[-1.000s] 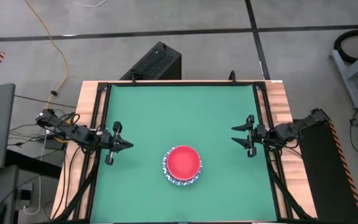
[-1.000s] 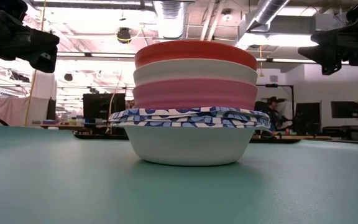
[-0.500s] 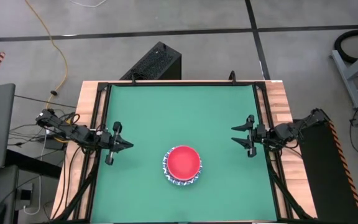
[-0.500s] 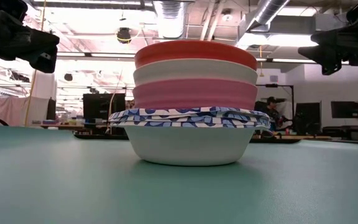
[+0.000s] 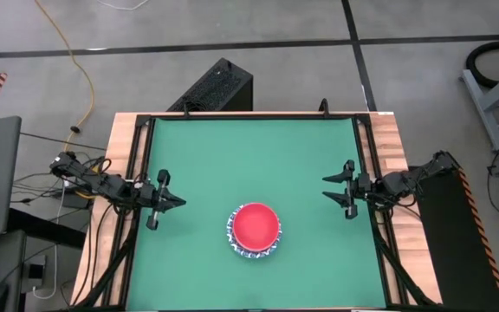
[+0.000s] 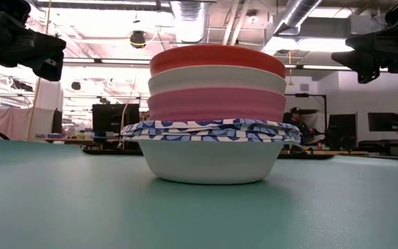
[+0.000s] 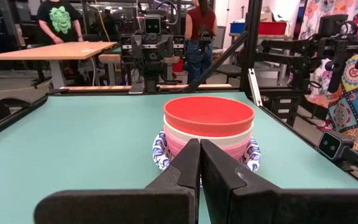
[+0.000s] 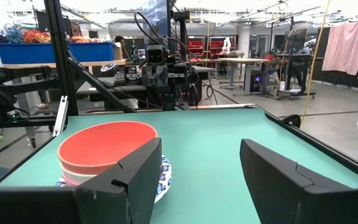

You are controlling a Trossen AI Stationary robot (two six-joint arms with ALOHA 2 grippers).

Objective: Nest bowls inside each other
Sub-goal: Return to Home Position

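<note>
The bowls stand nested in one stack (image 5: pixel 254 231) on the green table, toward its near edge. The red bowl (image 6: pixel 217 61) is on top, then a cream-white bowl (image 6: pixel 217 81), a pink bowl (image 6: pixel 217 105), and blue-rimmed white bowls (image 6: pixel 211 149) at the bottom, the lowest resting on the table by its base. My left gripper (image 5: pixel 180 202) waits shut at the table's left edge, above the surface. My right gripper (image 5: pixel 327 187) waits open at the right edge. Both point level toward the table's middle and touch nothing.
A raised dark frame (image 5: pixel 254 116) runs around the green mat. A black box (image 5: pixel 213 87) stands on the floor beyond the far edge. People (image 7: pixel 56 22) stand at benches in the room behind. Open green surface lies all round the stack.
</note>
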